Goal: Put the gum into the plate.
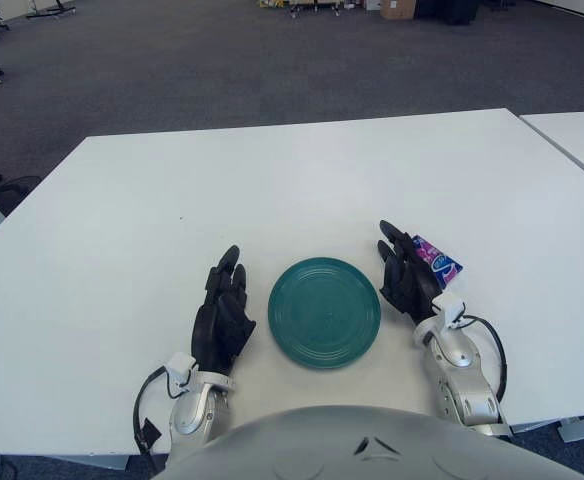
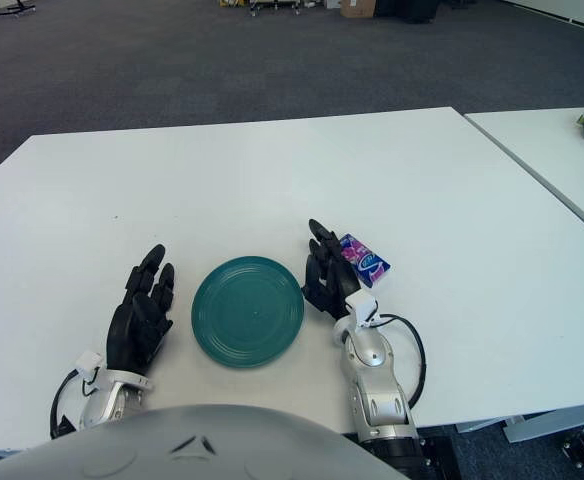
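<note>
Surface: white table (image 1: 302, 170), grey carpet beyond; second white table (image 1: 582, 140) at right.
Plate: teal plate (image 1: 324, 311), near front edge, between both hands, nothing in it.
Gum: blue-pink gum pack (image 1: 438, 262), flat on table, right of plate, just beside right hand's fingers.
Right hand (image 1: 408, 275): between plate and pack, fingers extended, relaxed, gripping nothing; contact with pack unclear.
Left hand (image 1: 222, 315): left of plate, fingers loosely extended, holding nothing.
</note>
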Available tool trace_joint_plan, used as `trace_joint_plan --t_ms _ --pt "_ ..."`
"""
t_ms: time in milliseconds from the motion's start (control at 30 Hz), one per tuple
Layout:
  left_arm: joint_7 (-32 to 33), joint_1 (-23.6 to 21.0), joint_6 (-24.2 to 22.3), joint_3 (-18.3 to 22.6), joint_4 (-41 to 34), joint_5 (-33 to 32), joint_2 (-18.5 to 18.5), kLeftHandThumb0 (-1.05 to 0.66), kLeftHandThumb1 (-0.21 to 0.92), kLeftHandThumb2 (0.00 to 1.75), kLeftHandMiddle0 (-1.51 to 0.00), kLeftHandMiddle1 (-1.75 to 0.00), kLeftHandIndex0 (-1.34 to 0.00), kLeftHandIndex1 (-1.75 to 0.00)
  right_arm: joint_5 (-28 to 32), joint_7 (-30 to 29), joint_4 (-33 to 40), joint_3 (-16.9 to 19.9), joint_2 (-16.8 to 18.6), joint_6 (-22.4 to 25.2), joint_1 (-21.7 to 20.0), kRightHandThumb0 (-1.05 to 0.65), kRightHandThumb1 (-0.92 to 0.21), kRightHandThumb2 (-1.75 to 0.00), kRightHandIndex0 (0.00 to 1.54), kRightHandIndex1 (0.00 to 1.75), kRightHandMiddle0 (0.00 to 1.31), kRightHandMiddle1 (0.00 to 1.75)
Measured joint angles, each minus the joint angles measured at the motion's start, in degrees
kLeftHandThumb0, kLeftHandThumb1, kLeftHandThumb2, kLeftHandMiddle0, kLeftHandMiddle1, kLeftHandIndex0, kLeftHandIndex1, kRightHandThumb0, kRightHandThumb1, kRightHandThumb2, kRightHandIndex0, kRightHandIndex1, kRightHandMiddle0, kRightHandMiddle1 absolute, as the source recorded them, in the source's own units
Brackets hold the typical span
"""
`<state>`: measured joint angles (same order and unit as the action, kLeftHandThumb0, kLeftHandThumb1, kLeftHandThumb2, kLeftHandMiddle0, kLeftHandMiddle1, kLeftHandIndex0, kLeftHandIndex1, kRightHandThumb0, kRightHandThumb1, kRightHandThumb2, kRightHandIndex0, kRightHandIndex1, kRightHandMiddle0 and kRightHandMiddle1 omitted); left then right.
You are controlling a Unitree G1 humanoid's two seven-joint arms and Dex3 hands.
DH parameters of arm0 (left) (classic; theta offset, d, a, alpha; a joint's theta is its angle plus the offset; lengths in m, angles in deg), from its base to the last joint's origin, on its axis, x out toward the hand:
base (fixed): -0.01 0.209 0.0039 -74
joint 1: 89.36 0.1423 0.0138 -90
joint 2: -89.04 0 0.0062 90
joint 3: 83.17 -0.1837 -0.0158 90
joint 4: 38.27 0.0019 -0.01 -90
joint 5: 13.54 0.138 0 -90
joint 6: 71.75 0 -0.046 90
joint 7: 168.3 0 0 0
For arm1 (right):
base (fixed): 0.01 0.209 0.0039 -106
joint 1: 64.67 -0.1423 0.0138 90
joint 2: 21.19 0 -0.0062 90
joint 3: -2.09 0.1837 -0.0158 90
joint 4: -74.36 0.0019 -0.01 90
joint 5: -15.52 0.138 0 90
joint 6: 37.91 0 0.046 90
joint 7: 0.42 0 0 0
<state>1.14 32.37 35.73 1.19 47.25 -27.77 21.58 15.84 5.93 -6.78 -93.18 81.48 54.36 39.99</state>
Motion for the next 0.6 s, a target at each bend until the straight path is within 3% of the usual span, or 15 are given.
trace_joint_plan --t_ms 67,200,433,600 --pt "0.0 0.1 -0.2 0.0 -0.3 -0.1 0.3 -1.05 0.92 1.03 -0.11 -0.01 0.0 -0.57 -0.4 0.2 4.4 0.2 -1.1 2.7 0.1 -0.78 -0.92 -0.77 0.34 0.05 0.0 0.67" --pt "0.1 0.3 -0.7 0.0 -0.9 -0.5 0.7 -1.05 0.92 1.01 -0.12 -0.01 0.0 -0.61 -4.6 -0.3 11.5 0.0 -3.1 2.3 0.5 -0.77 -0.92 -0.64 0.43 0.06 0.03 0.82" --pt "0.1 0.5 -2.6 -0.4 -1.9 -1.6 1.5 -1.05 0.92 0.95 -0.12 0.0 0.0 -0.6 -20.4 -7.2 13.7 -0.1 -9.1 -12.7 -0.1 -0.78 -0.92 -0.54 0.53 0.08 0.1 0.92" --pt "0.7 0.9 -4.8 -1.1 -3.4 -2.4 1.5 -1.05 0.92 0.94 -0.1 0.0 0.0 -0.51 -32.5 -14.9 10.7 0.1 -12.2 -18.5 -0.7 -0.77 -0.92 -0.47 0.55 0.09 0.13 0.94"
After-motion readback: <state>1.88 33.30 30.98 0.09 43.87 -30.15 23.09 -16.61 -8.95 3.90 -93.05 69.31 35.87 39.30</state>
